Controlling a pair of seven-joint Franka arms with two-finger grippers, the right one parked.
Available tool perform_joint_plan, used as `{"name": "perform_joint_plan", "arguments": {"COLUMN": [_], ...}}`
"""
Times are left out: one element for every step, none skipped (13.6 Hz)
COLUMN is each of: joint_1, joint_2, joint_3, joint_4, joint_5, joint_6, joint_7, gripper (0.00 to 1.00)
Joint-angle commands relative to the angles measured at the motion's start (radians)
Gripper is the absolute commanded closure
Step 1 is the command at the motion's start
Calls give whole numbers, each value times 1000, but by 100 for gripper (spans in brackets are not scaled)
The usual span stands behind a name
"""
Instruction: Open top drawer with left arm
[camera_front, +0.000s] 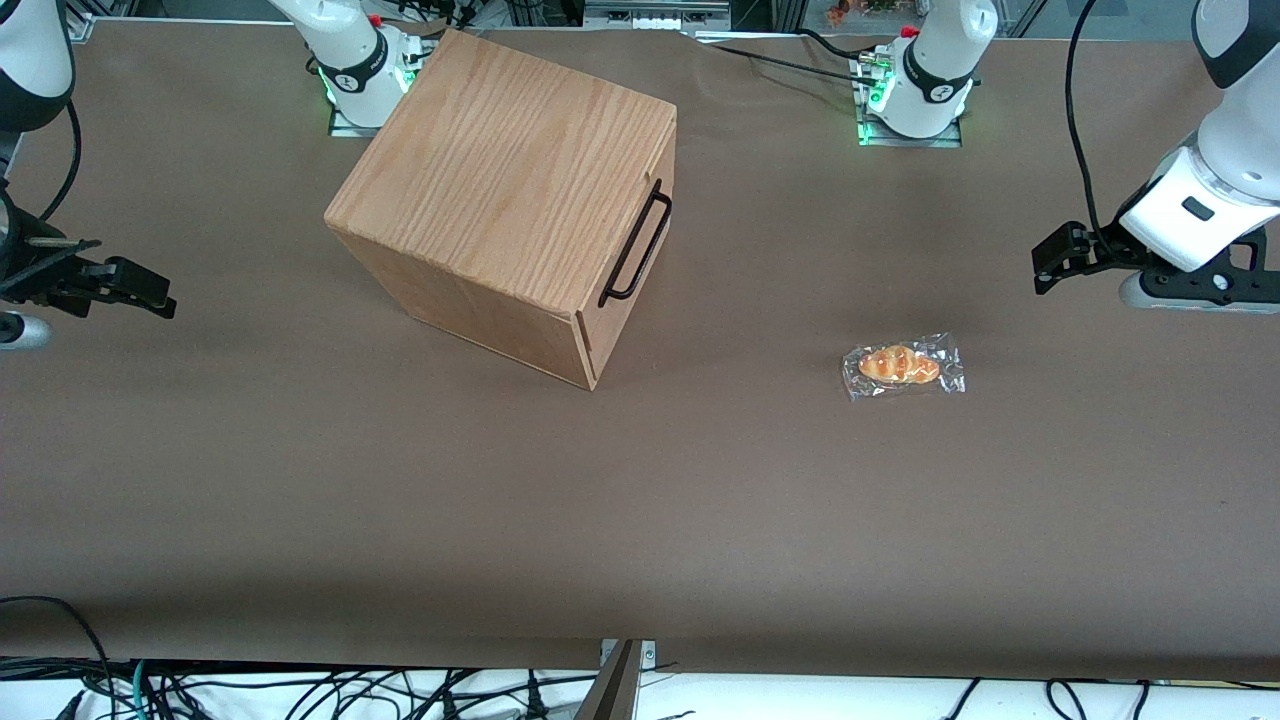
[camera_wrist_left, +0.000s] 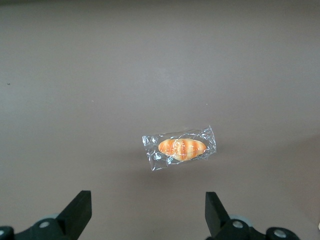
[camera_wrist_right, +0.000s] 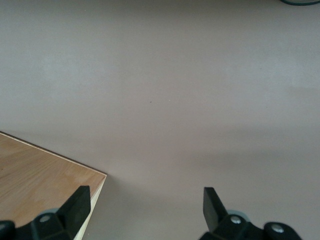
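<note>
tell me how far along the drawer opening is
Nothing looks done yet: the top drawer sits flush in the cabinet, its black handle untouched. In hand: the left arm's tool hangs open and empty above the table at the working arm's end, with the wrapped bread below it. Left: reach the handle, grip it, pull the drawer out.

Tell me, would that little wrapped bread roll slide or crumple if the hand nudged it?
The wrapped roll probably slides easily: its clear film looks glossy and it seems small and light. The loose, wrinkled wrapper edges would likely crumple first. The open hand hangs above the table toward the working arm's end, apart from the roll.
</note>
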Motion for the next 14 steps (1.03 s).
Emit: {"name": "perform_joint_plan", "arguments": {"joint_1": [5,5,5,4,2,-1,-1,-1,-2,-2,-2,-2,-4,-7], "joint_2": [4,6,6,4,4,6,6,7,7,7,12,13,13,15], "joint_3": [-4,-4,-4,-4,-6,-6,-4,-4,-6,-6,-6,-6,-7,-13], "joint_4": [23,25,25,25,26,28,39,40,42,42,42,42,42,42], "joint_5": [-11,-11,-11,-11,-11,-11,-11,-11,-11,-11,-11,-11,-12,-12], "joint_6": [-26,-33,-36,-38,-46,-56,-62,-66,-66,-67,-69,-69,-70,-82], "joint_7": [14,14,14,14,14,12,11,5,3,5,6,6,5,5], "gripper": [0,0,0,0,0,0,0,0,0,0,0,0,0,0]}}
